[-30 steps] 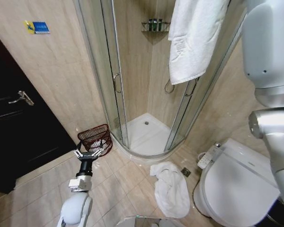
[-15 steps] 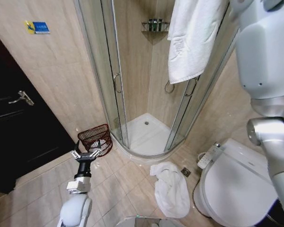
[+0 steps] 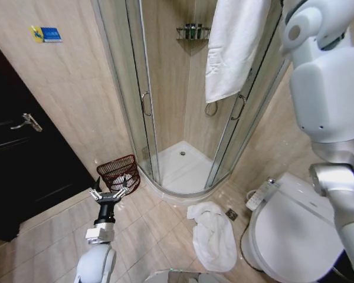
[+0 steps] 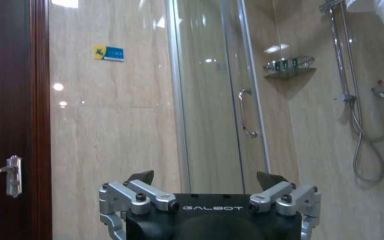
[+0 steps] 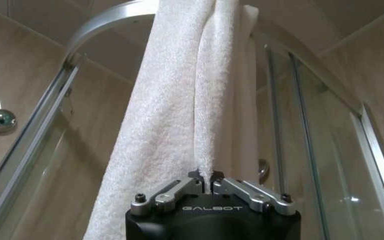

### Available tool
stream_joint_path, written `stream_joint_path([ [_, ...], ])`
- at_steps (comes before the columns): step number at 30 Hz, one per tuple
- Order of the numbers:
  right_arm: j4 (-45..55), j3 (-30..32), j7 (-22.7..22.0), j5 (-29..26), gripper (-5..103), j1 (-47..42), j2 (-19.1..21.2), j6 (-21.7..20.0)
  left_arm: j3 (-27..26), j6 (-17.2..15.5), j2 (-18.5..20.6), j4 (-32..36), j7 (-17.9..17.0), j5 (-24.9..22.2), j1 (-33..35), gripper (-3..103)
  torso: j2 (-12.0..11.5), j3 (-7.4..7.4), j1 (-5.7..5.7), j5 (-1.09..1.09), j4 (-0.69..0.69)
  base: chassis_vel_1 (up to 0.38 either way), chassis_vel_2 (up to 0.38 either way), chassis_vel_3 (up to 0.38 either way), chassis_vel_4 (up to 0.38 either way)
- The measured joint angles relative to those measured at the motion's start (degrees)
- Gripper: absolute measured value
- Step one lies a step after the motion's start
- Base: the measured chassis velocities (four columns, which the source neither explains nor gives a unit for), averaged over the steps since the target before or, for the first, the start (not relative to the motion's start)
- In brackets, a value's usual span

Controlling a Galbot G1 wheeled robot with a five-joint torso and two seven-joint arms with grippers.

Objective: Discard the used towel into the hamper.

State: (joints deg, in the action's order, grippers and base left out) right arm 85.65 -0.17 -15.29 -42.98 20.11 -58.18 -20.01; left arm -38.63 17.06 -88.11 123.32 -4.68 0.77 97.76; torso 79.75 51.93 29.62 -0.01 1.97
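So we're pinching the hanging white towel (image 3: 233,47) in our right pincer (image 5: 211,181) up by the shower enclosure, left pincer (image 3: 108,193) idling open above the floor, nothing reaching the hamper (image 3: 119,173) yet.

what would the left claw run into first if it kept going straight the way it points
Probably the tiled wall next to the glass shower door, as its wrist view faces there. In the head view the open left claw sits just short of the hamper, perhaps above it; depth is unclear.
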Motion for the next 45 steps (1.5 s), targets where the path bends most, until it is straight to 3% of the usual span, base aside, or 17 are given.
stream_joint_path([
  [14,7.5,2.7,0.8,-2.1,3,-7.9,4.8,-0.2,1.2,0.4,-1.6,0.3,0.0,2.2,0.2,100,0.0,0.00,0.00,0.00,0.00,0.000,0.000,0.000,0.000],
  [20,12.1,5.3,0.8,-2.9,3,-16.1,6.4,-0.4,1.4,0.6,-3.4,0.5,0.1,2.5,0.0,100,0.0,0.00,0.00,0.01,0.00,0.000,0.000,0.000,0.000],
  [37,22.7,12.9,1.2,-3.4,3,-35.0,11.4,0.1,1.4,2.3,-3.2,1.2,0.1,3.7,2.4,100,0.0,0.00,0.00,0.00,0.00,0.000,0.000,0.000,0.000],
  [45,26.2,16.9,2.4,-1.6,3,-45.2,11.7,1.2,1.5,3.3,-3.2,1.3,0.1,4.4,3.6,100,0.0,0.00,-0.01,0.02,0.00,0.000,0.000,0.000,0.000],
])
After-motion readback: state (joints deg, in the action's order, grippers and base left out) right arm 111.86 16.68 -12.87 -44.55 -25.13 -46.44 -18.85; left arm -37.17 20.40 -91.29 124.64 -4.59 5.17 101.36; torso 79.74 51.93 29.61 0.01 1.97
